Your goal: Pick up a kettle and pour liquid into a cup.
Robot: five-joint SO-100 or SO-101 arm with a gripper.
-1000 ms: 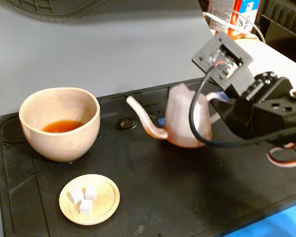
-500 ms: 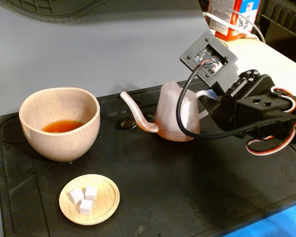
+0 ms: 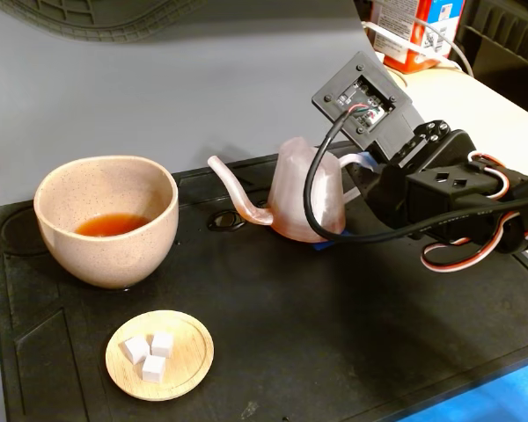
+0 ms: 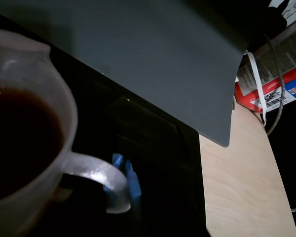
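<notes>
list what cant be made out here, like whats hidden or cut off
- Hand grip: in the fixed view the arm's body covers the fingertips, so open or shut is unclear; they show in the wrist view.
- Kettle: its handle side is hidden behind the arm; in the wrist view the left edge crops its body.
- Cup: liquid depth unreadable, near wall hides it.

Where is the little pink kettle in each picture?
Fixed view: the kettle is in the middle, lifted, its spout toward the cup.
Wrist view: the kettle fills the left edge, dark liquid inside, loop handle at bottom.
Shared landmark: the red carton at the upper right.
</notes>
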